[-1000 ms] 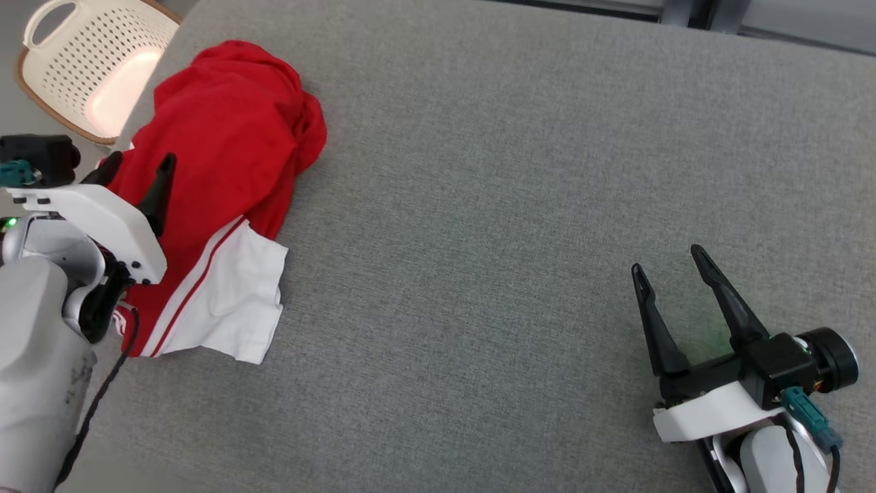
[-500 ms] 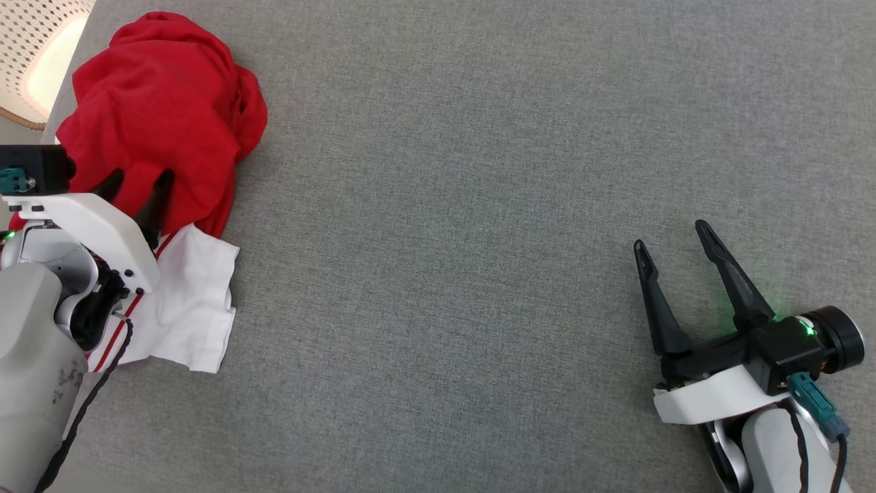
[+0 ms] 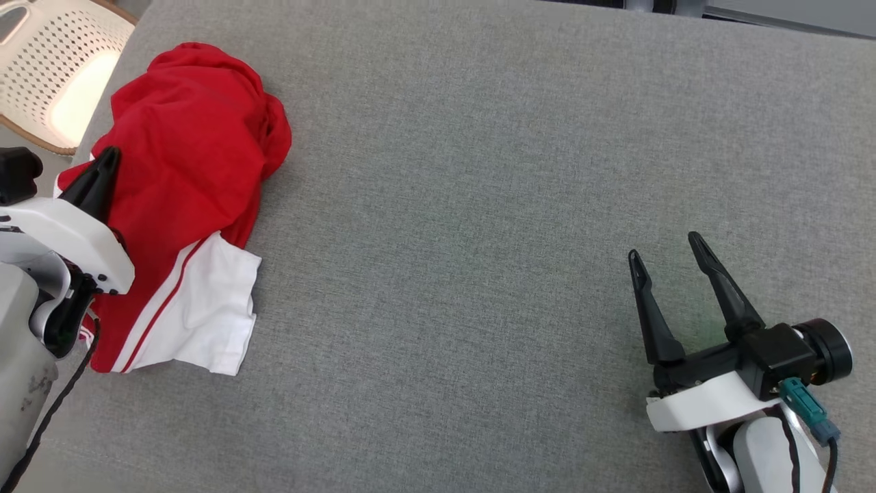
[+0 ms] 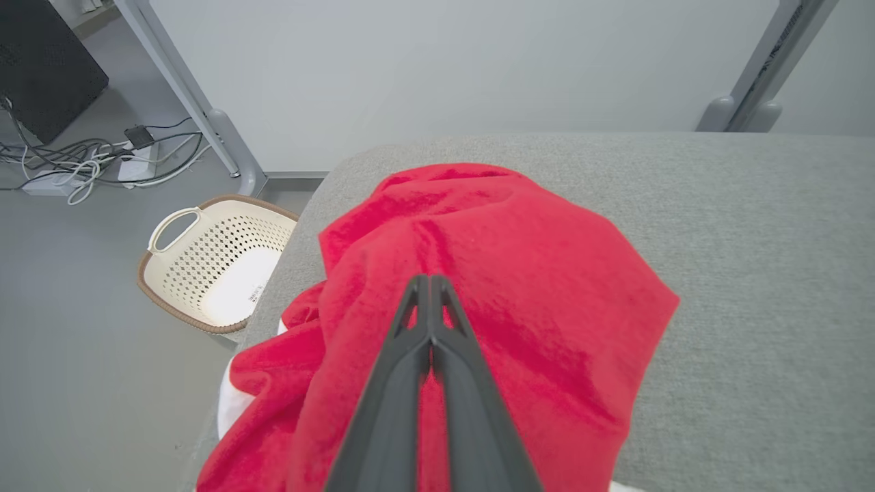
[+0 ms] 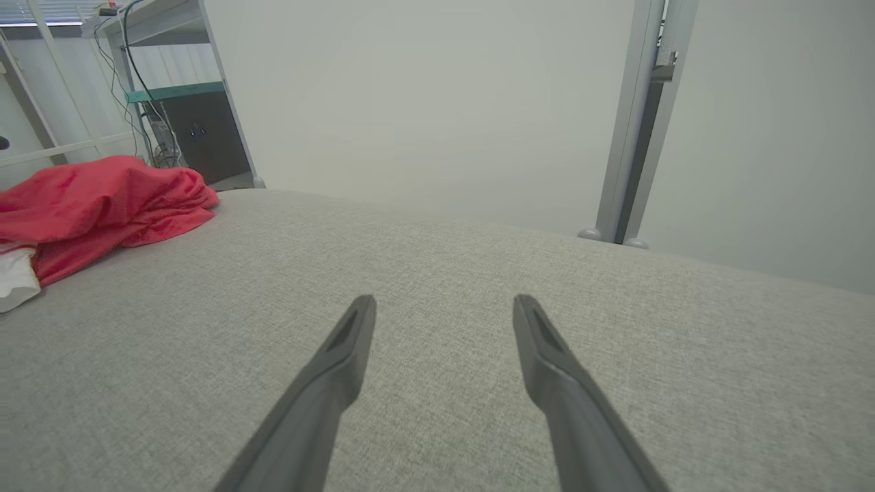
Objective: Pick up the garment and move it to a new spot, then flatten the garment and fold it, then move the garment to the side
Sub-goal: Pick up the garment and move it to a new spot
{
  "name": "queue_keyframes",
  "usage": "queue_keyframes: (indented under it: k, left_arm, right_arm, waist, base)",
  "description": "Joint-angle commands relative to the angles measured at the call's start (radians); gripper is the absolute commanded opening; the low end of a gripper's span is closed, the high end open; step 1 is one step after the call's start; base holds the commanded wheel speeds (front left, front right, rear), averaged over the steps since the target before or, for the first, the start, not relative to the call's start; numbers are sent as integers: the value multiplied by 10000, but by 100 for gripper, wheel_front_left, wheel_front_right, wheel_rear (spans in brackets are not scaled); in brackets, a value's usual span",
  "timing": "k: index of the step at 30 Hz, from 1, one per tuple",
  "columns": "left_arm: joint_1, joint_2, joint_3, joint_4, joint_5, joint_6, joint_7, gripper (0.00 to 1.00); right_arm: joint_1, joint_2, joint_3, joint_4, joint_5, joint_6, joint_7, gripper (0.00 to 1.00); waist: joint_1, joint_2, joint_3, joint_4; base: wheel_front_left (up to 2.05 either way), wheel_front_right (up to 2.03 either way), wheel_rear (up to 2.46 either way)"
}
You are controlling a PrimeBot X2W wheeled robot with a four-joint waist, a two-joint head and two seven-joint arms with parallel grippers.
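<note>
Left claw point(image 4: 431, 281) now closed; garment point(image 4: 547, 273) beneath

Shuts the left gripper point(image 4: 431, 281): fingers spread wide a second ago, now pressed tip to tip above the red garment point(image 4: 547, 273). Leaves any pinch on the cloth unclear. Swings the head camera, bringing more of the basket point(image 3: 55, 75) back into frame.

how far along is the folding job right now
Done: nothing yet; the crumpled red and white cloth garment lies bunched at the left edge of the grey fabric table. In hand: the left gripper has its jaws shut over the red cloth; whether they pinch it is unclear. Left: lifting, moving, flattening, folding, setting aside. The right gripper is open.
</note>
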Motion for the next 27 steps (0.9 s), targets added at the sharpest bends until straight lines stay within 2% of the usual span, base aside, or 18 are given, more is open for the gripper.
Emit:
queue_keyframes:
  k: [1, 3, 4, 5, 14, 21, 25, 26, 27]
  left_arm:
    - [-132, 63, -84, -12, -89, -1, -57, 0]
    - [-122, 50, -131, 141, -282, -1, -104, 0]
    - [-126, -15, -86, 253, -384, -1, -166, 42]
    - [-121, -99, -68, 390, -471, -1, -212, 100]
    - [111, -575, -685, 613, -1343, -1, 599, 100]
    - [-28, -523, -1282, 987, -1853, -1, 1536, 100]
    - [-59, -478, -1459, 1057, -1987, -1, 1701, 100]
    - [-82, -455, -1571, 1081, -1940, -1, 1687, 86]
    - [-99, -452, -1665, 1080, -1934, -1, 1683, 0]
  right_arm:
    - [105, 8, -18, 9, 60, -6, -11, 100]
    - [114, 18, -15, -7, 64, -6, -11, 100]
    - [120, 15, -10, -19, 61, -6, -11, 100]
    - [125, -2, 0, -23, 64, -6, -11, 100]
    - [23, -211, -64, -171, -41, -7, -11, 100]
    - [-110, -158, -180, -291, -152, -7, -11, 100]
    - [-156, -135, -220, -275, -161, -7, -11, 100]
    - [-159, -122, -237, -268, -163, -7, -9, 100]
    - [-155, -106, -255, -270, -169, -7, -9, 100]
  waist:
    - [0, 0, -123, 30]
    - [0, 0, -151, 50]
    - [0, 0, -142, 60]
    - [0, 0, -131, 65]
    - [0, 0, 364, -63]
    - [0, 0, 807, -260]
    - [0, 0, 933, -309]
    - [0, 0, 960, -320]
    - [0, 0, 984, -327]
  base:
    - [0, 0, 0]
    - [0, 0, 0]
    - [0, 0, 0]
    - [0, 0, 0]
    - [0, 0, 0]
    - [0, 0, 0]
    - [0, 0, 0]
    - [0, 0, 0]
    - [0, 0, 0]
